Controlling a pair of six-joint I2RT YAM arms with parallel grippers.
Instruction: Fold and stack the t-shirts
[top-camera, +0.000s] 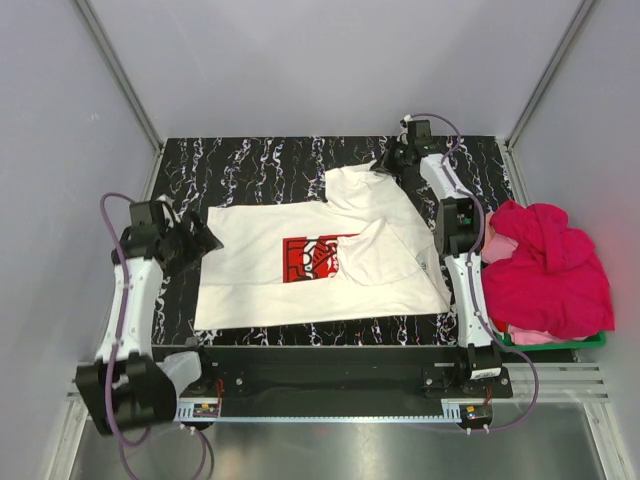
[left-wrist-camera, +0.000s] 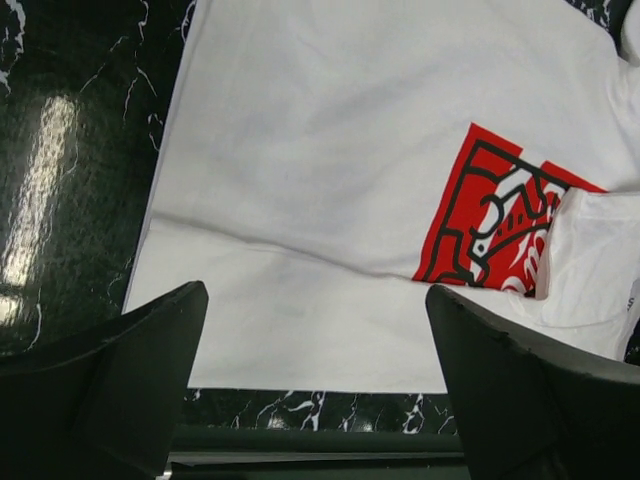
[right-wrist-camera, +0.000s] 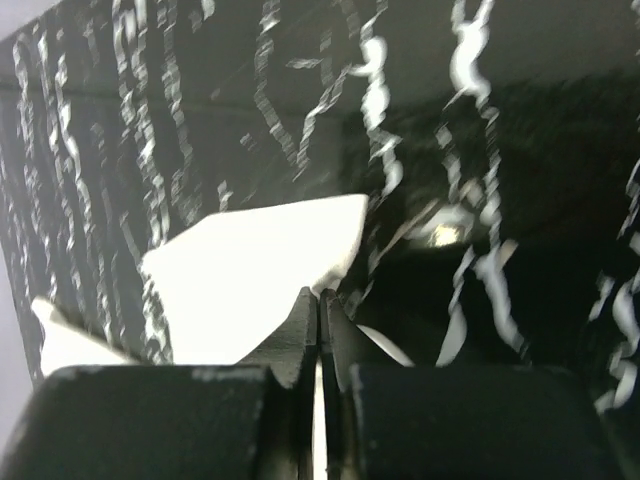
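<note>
Lying print-up on the black marbled surface (top-camera: 250, 165), the white t-shirt (top-camera: 260, 270) is spread mostly flat. One shoulder-and-sleeve flap is turned in over the right side of its red print (top-camera: 305, 258). Right of the print, off the shirt altogether, the pink t-shirts (top-camera: 550, 270) sit heaped in the green basket (top-camera: 590, 342), none of them folded yet.

Watch the fold. Your right hand (top-camera: 392, 160) has only a thin bite of cloth, so a quick pull would likely let it slip out. Nothing pins the body either, so a drag toward the print could rumple the shirt or lay the fold askew.

Behind the print and a little to its right, at the shirt's outer corner, your right hand is pressed together on white fabric. Its wrist view shows the cloth coming out from between the closed tips. Left of the print, at the hem edge, your left hand (top-camera: 203, 238) is spread wide above the cloth, holding nothing. It does not touch the fabric.
</note>
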